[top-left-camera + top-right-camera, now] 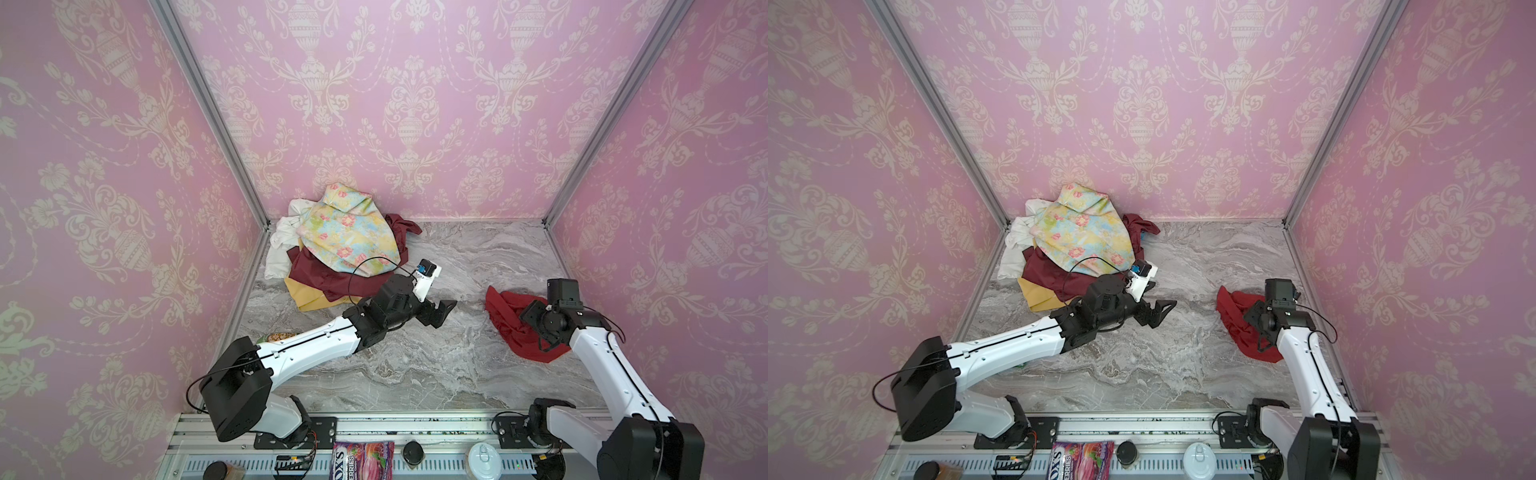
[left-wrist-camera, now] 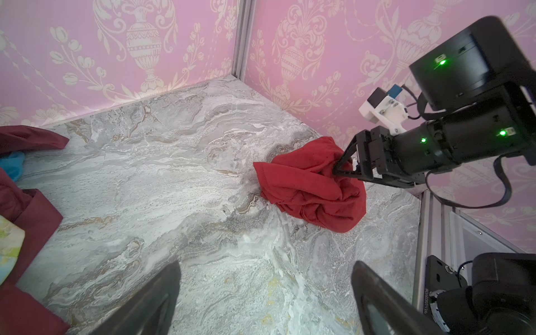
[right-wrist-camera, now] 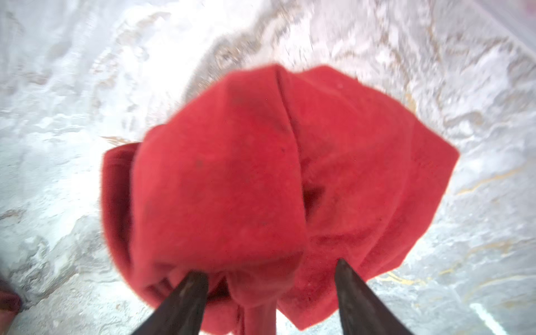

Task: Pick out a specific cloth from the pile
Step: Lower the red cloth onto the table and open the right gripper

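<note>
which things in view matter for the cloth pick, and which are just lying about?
Job:
- red cloth, apart on the marble
- pile of cloths, back corner
- right hand, open over the red cloth

Lying about, on the front rail:
- candy bag
- white can
- black cap

A lab test booth: aluminium frame [image 1: 216, 120], pink wallpaper panels [image 1: 407, 104] (damask print), marble-look tabletop [image 1: 436, 365], mounting rail [image 1: 415, 424]

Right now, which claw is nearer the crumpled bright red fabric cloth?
Right. The right claw sits directly at the crumpled bright red fabric cloth, jaws apart around a fold. The left claw hovers over bare grey marble tabletop, clearly apart from it.
</note>
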Action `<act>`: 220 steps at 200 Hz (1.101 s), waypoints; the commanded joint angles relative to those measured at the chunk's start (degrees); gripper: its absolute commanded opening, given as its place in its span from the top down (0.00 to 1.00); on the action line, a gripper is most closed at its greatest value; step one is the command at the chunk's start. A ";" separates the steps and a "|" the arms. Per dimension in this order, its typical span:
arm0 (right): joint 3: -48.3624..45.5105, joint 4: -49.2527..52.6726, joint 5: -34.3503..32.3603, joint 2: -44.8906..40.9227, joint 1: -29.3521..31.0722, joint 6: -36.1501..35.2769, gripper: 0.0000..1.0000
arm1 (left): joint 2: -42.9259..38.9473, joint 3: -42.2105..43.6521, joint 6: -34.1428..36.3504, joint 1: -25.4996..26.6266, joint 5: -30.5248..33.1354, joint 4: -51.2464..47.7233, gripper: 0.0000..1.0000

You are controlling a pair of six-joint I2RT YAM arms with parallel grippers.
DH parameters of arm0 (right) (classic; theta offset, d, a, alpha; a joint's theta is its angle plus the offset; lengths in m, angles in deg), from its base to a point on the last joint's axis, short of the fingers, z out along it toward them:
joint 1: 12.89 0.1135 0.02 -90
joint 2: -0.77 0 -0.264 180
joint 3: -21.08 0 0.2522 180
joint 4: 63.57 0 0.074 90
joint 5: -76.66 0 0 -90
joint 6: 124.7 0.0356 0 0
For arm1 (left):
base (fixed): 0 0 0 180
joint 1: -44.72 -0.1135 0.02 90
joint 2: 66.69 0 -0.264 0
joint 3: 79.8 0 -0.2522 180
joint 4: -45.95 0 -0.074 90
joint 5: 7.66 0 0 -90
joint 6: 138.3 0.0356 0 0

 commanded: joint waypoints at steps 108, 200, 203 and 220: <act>13.29 -2.14 -0.47 6.37 15.56 -7.75 0.00 | -2.13 5.24 -4.86 -1.64 3.81 -1.85 0.01; 5.87 -14.55 5.96 21.91 15.48 -1.19 0.00 | -8.16 7.70 -5.46 -5.05 7.98 -8.37 0.01; 5.56 -14.78 6.08 22.26 15.22 -0.97 0.00 | -8.29 7.74 -5.49 -5.21 8.10 -8.54 0.01; 3.34 -16.95 7.46 23.21 12.84 0.04 0.00 | -9.08 8.01 -5.27 -5.57 8.70 -9.47 0.01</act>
